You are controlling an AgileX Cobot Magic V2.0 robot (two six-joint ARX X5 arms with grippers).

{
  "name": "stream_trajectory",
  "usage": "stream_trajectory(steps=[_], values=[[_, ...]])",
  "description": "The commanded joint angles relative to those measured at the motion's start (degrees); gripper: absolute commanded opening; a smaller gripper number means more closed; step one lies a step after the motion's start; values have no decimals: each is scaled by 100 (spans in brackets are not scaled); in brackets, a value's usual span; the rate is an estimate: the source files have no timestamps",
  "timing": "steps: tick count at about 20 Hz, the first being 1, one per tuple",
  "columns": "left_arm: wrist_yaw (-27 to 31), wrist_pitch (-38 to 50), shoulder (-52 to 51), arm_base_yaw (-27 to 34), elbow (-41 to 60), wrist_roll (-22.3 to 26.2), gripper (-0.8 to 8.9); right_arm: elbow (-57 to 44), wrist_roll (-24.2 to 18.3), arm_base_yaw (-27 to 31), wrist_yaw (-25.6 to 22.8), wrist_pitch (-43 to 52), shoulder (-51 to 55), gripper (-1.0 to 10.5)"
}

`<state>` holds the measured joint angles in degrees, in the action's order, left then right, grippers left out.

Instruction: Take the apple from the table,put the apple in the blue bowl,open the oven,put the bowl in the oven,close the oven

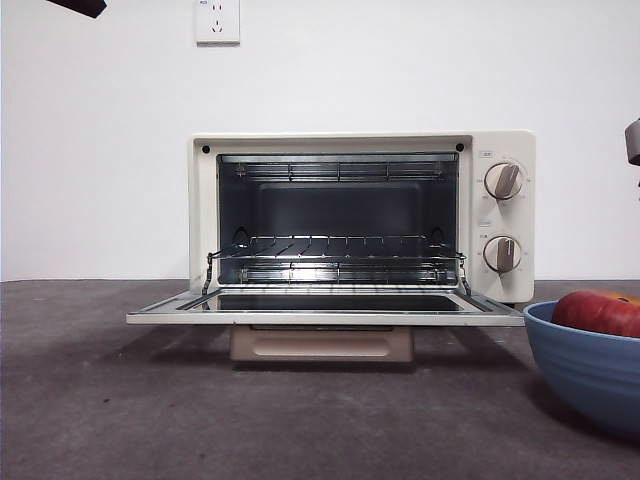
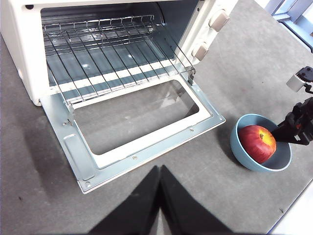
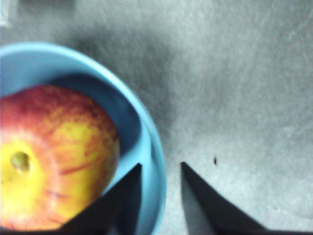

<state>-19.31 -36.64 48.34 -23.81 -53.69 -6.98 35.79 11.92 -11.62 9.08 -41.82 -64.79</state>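
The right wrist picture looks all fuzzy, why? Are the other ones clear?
Right wrist view: the camera sits very close, so the apple, blue bowl and the right claw straddling its rim are soft and blurred. Left wrist view: sharp, with pale glare on the oven door glass. Front view: clear, dark shadow under the door.

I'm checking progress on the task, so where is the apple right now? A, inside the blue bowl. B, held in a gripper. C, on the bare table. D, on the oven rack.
A: the apple sits inside the blue bowl on the table, beside the open oven, whose rack is bare; the right gripper straddles the bowl's rim, jaws open.
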Motion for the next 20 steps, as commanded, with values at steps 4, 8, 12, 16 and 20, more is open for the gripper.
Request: stream_trajectory(steps=[4,8,12,16,20], values=[[4,39,22,-20,-26,-15,7,31,122,-24,166,37,-74,2],[4,42,22,-20,-26,13,7,372,365,-94,745,70,-59,2],[7,42,33,-20,-24,55,7,1224,717,-586,739,-68,-68,2],[7,48,33,-20,-24,98,7,2026,1128,-782,697,278,-581,2],[7,42,33,-20,-24,142,7,2881,1414,-881,557,625,-1707,2]])
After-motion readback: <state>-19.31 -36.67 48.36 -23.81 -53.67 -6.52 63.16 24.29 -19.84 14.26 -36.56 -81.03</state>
